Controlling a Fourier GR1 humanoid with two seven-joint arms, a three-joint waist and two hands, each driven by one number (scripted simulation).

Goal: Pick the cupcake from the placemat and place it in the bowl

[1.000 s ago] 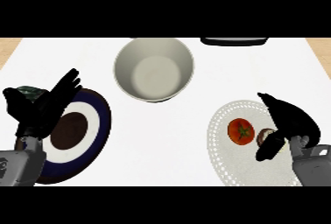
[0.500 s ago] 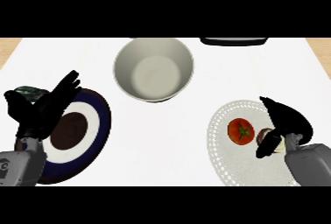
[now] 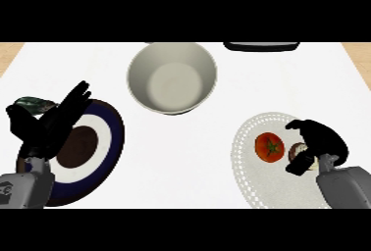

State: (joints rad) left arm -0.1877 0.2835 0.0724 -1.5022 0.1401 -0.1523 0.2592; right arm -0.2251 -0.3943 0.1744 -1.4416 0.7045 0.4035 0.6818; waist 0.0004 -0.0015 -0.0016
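Note:
The cupcake [image 3: 296,150] shows only as a small brown and pale patch on the white lace placemat [image 3: 264,185] at the right. My right hand [image 3: 323,140] arches over it, with fingers and thumb curled round it and hiding most of it. A red tomato [image 3: 269,146] lies just left of the cupcake on the same mat. The grey-white bowl [image 3: 172,78] stands empty at the top centre, well apart from the mat. At the left, my left hand [image 3: 49,126] rests open, fingers up.
A dark blue plate [image 3: 109,143] with a white ring and brown middle lies under the left hand. A small greenish object [image 3: 33,103] sits at the far left beside that hand. A dark tray edge [image 3: 261,46] shows at the top right. Bare white counter lies between bowl and mat.
My right hand has lowered onto the cupcake and its fingers have curled in round it. The left hand, bowl and tomato have not moved.

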